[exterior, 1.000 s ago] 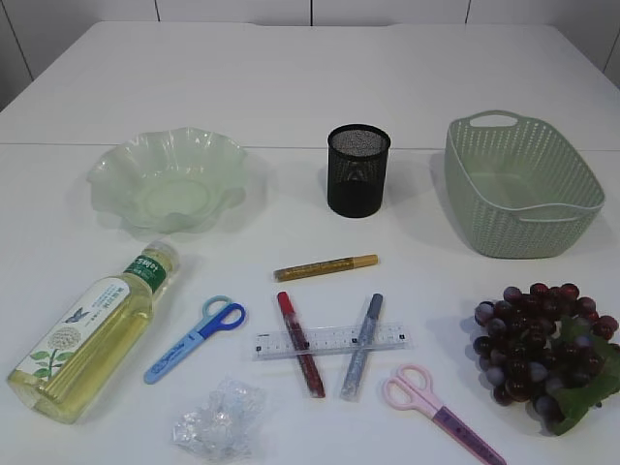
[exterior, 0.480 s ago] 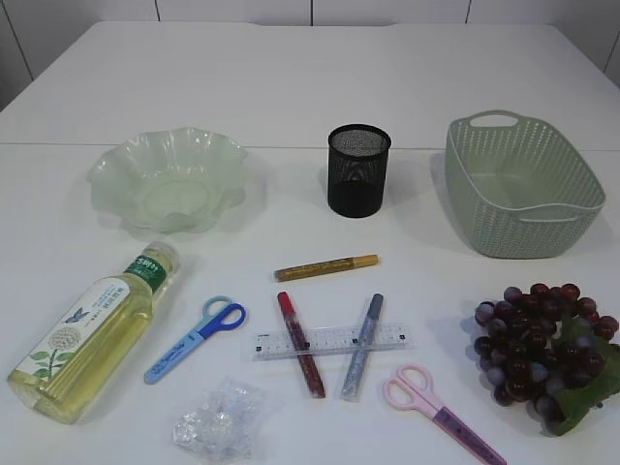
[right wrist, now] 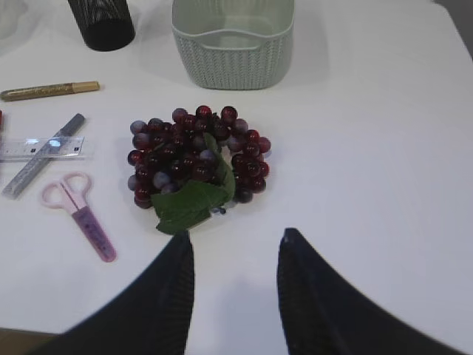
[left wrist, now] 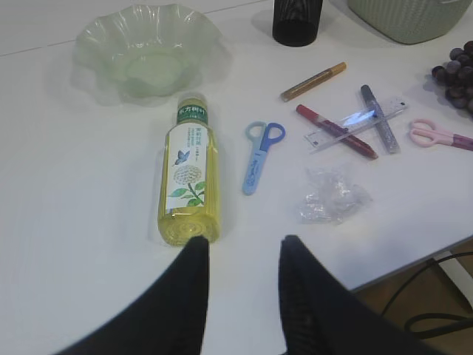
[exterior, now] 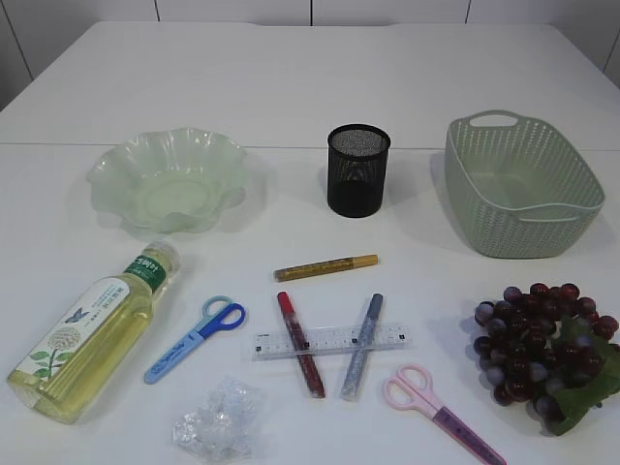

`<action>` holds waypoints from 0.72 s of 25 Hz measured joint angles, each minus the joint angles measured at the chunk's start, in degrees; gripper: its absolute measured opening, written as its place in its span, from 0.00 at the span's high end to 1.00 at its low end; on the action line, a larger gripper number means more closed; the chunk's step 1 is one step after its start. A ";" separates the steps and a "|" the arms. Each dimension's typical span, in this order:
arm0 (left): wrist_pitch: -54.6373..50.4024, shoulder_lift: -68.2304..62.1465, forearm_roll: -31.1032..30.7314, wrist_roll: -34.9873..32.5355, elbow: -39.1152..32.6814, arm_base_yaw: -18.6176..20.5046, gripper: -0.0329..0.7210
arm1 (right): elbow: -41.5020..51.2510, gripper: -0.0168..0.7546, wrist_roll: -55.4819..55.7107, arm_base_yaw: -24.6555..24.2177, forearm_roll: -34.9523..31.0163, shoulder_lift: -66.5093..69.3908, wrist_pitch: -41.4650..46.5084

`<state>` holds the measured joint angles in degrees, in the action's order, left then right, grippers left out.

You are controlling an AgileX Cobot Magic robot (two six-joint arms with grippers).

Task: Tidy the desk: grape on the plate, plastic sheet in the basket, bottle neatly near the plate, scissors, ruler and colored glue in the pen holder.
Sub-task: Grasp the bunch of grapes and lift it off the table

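While your exterior view shows the grape bunch (exterior: 544, 354) lying on the bench (exterior: 291, 87) right of the ruler (exterior: 329, 341), your left tool (left wrist: 244, 248) hangs open near the bottle (left wrist: 189, 177); your right tool (right wrist: 235, 240) gapes, empty, just short of the grapes.

Dark red grapes (exterior: 542, 334) are lying on the white worktop (exterior: 291, 87), beside a woven-patterned pale green basket (exterior: 523, 208) and black mesh pen holder (exterior: 358, 170).

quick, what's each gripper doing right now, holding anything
Left gripper: open, empty, hanging above the table near the bottle.
Right gripper: open, empty, hanging above the table near the grapes.
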<state>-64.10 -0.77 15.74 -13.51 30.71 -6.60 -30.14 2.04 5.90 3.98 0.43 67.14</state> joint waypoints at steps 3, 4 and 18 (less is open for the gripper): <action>0.09 -0.62 0.39 0.65 0.00 0.00 0.64 | -2.41 0.57 0.31 0.00 -1.85 5.87 0.35; 0.09 -1.39 0.62 0.76 0.00 0.00 0.64 | -3.45 0.57 0.42 0.00 -2.21 8.45 0.47; 0.21 -15.11 4.94 0.93 5.19 0.00 0.58 | -21.37 0.41 2.14 0.00 -5.33 46.65 1.05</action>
<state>-63.89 -15.87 20.68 -12.58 35.90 -6.60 -51.50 4.17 5.90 -1.35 47.08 68.20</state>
